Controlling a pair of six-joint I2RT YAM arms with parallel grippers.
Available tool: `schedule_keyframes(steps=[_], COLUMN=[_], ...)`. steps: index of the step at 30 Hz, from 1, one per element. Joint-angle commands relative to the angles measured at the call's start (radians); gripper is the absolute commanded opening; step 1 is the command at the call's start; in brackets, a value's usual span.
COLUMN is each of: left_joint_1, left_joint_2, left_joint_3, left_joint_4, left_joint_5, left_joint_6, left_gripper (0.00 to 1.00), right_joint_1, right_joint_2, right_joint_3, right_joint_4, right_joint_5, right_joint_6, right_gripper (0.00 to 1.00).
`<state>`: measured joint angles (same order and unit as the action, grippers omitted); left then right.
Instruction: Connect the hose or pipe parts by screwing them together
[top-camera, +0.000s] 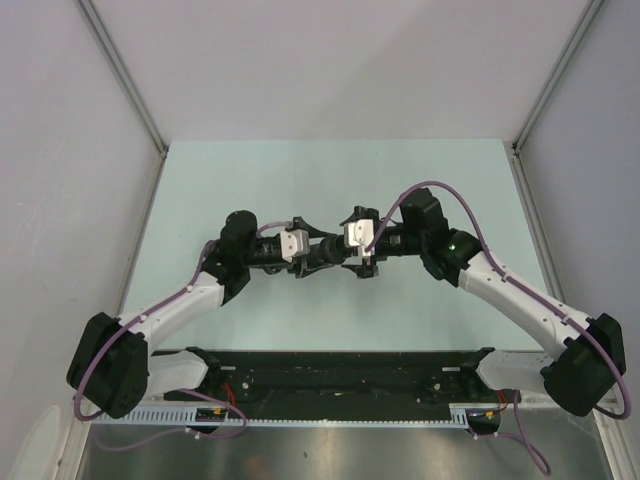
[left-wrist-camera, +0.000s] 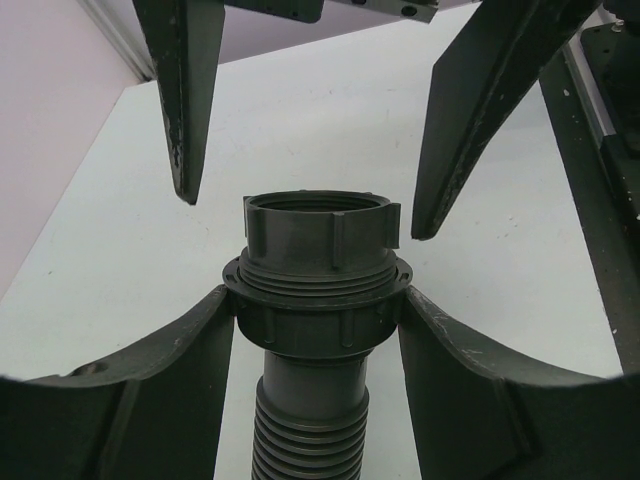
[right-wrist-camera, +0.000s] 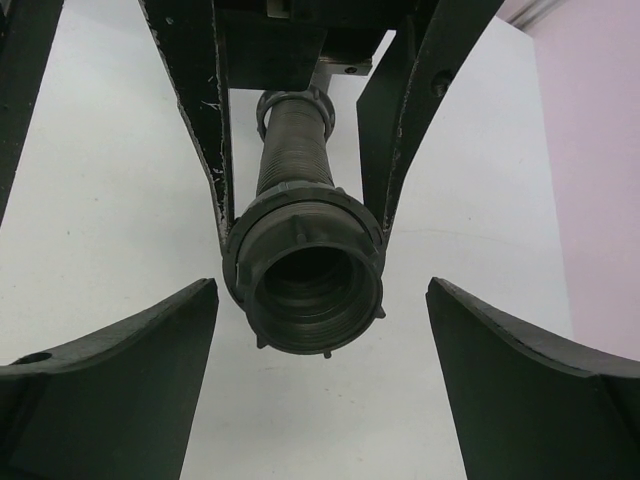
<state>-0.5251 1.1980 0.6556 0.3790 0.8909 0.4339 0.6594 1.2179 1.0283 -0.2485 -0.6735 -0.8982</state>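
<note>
A black corrugated hose (left-wrist-camera: 310, 430) ends in a ribbed collar (left-wrist-camera: 316, 328), and my left gripper (left-wrist-camera: 318, 300) is shut on that collar. Past a flange, a black ring nut (left-wrist-camera: 320, 232) sits on the hose's threaded end, with a few thread turns showing below it. The right wrist view looks straight into the ring nut's (right-wrist-camera: 300, 225) open mouth. My right gripper (right-wrist-camera: 321, 288) is open, its fingers (left-wrist-camera: 185, 120) standing wide to either side of the nut without touching it. Both grippers meet above the table's middle, the left (top-camera: 318, 250) facing the right (top-camera: 348, 254).
The pale green table (top-camera: 300, 180) lies under the held parts. Grey walls with metal posts (top-camera: 120, 80) close it in on the left, back and right. A black rail (top-camera: 340, 370) with the arm bases runs along the near edge.
</note>
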Motion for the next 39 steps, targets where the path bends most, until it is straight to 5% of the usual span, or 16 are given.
schedule_keyframes(steps=[1, 5, 7, 8, 10, 14, 20, 22, 25, 28, 29, 31, 34, 39], left_joint_1=[0.007, 0.008, 0.007, 0.007, 0.007, 0.004, -0.033, -0.045, -0.073, -0.081, -0.081, -0.078, -0.072, -0.043], left_joint_2=[0.003, 0.006, 0.009, 0.009, 0.005, -0.012, -0.025, -0.031, -0.028, -0.021, -0.021, -0.023, -0.025, -0.025], left_joint_3=[0.044, 0.045, 0.047, 0.047, 0.045, 0.036, 0.027, 0.026, 0.022, 0.009, 0.006, -0.002, -0.005, 0.006], left_joint_4=[0.034, 0.032, 0.031, 0.031, 0.031, 0.032, 0.044, 0.044, 0.044, 0.043, 0.043, 0.041, 0.038, 0.038], left_joint_5=[0.056, 0.06, 0.057, 0.053, 0.03, -0.056, -0.22, -0.3, -0.401, -0.435, -0.438, -0.441, -0.431, -0.342], left_joint_6=[-0.011, -0.009, -0.006, -0.004, 0.006, 0.042, 0.063, 0.078, 0.112, 0.152, 0.158, 0.166, 0.16, 0.122], left_gripper=[0.0, 0.0, 0.0, 0.0, 0.0, 0.0, 0.0, 0.0, 0.0, 0.0, 0.0, 0.0, 0.0, 0.0], right_joint_1=[0.003, 0.003, 0.005, 0.003, 0.005, 0.017, 0.097, 0.1, 0.101, 0.118, 0.127, 0.128, 0.095, 0.022], right_joint_2=[0.029, 0.038, 0.04, 0.045, 0.046, 0.077, 0.157, 0.161, 0.189, 0.212, 0.215, 0.207, 0.163, 0.048], right_joint_3=[0.006, 0.007, 0.007, 0.007, 0.007, 0.007, 0.009, 0.007, -0.01, -0.045, -0.048, -0.051, -0.051, -0.051], right_joint_4=[0.048, 0.052, 0.066, 0.078, 0.139, 0.342, 0.443, 0.361, 0.423, 0.552, 0.569, 0.583, 0.536, 0.486], right_joint_5=[-0.026, -0.06, -0.064, -0.069, -0.072, -0.008, 0.309, 0.456, 0.471, 0.428, 0.431, 0.431, 0.431, 0.391], right_joint_6=[-0.016, 0.01, 0.03, 0.077, 0.146, 0.57, 1.213, 1.532, 1.752, 1.953, 1.984, 1.961, 1.836, 1.516], right_gripper=[0.88, 0.76, 0.63, 0.46, 0.38, 0.22, 0.21, 0.25, 0.29, 0.43, 0.55, 0.66, 0.99, 1.0])
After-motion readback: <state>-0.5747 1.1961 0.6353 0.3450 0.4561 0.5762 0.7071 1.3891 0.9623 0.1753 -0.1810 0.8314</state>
